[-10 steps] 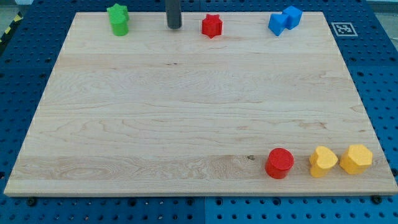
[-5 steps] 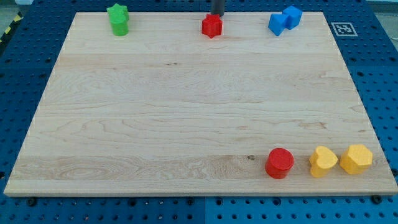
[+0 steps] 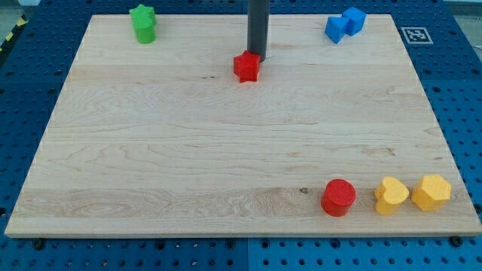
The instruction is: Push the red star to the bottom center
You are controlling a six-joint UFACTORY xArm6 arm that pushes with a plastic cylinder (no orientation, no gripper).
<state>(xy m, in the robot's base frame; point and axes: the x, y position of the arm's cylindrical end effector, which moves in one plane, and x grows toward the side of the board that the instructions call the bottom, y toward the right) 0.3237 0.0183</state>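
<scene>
The red star (image 3: 246, 67) lies on the wooden board (image 3: 188, 150), in its upper middle part. My dark rod comes down from the view's top, and my tip (image 3: 257, 56) rests right against the star's upper right side. The bottom centre of the board lies far below the star.
A green star (image 3: 142, 23) sits at the top left. Two blue blocks (image 3: 345, 24) sit together at the top right. A red cylinder (image 3: 338, 197) and two yellow blocks (image 3: 392, 195) (image 3: 431, 191) stand in a row at the bottom right.
My tip moved right, behind the red star, then came down the view. The star has slid down and slightly left from the top edge.
</scene>
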